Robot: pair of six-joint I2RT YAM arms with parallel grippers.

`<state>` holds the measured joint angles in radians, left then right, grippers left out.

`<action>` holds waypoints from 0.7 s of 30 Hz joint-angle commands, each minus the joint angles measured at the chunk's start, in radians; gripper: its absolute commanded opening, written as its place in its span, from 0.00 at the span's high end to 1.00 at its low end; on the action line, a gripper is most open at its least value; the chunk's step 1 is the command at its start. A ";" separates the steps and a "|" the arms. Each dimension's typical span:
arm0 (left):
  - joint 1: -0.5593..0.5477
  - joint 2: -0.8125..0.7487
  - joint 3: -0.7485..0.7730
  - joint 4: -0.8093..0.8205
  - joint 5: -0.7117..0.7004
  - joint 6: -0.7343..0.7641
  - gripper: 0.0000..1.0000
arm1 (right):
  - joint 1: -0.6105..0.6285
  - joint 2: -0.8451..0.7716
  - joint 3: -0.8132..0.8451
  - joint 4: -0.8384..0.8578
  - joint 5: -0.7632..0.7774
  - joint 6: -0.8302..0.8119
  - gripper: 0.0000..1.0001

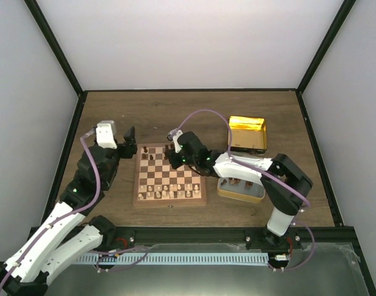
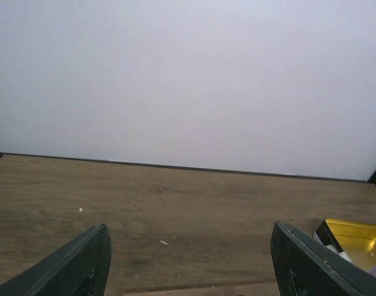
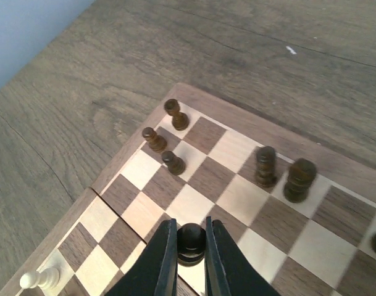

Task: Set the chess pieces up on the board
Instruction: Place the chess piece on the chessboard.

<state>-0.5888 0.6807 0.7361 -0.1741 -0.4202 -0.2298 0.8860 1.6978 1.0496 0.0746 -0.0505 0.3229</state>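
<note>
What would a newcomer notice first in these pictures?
The right end effector pinches a dark chess piece over the board. The left end effector hangs open left of the board, and a gold tin shines beyond the board's right side.

Arms (image 1: 92, 168): two
Board (image 1: 170, 177): one
Gold tins (image 1: 247, 134): two, right of top view
Dark chess pieces (image 3: 266, 166): seven in right wrist view, one clipped at right edge
Pale chess pieces (image 3: 39, 279): one there, lower left
</note>
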 commanded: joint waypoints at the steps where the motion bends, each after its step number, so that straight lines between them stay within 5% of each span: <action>1: 0.002 -0.046 0.038 -0.054 -0.075 0.046 0.27 | 0.042 0.037 0.089 0.023 0.065 -0.049 0.99; 21: 0.004 -0.127 -0.002 -0.082 -0.176 0.045 0.26 | 0.115 0.186 0.203 -0.078 0.138 -0.105 0.98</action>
<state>-0.5888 0.5713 0.7464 -0.2485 -0.5804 -0.1867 0.9852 1.8732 1.2366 0.0101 0.0643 0.2409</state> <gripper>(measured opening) 0.742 0.102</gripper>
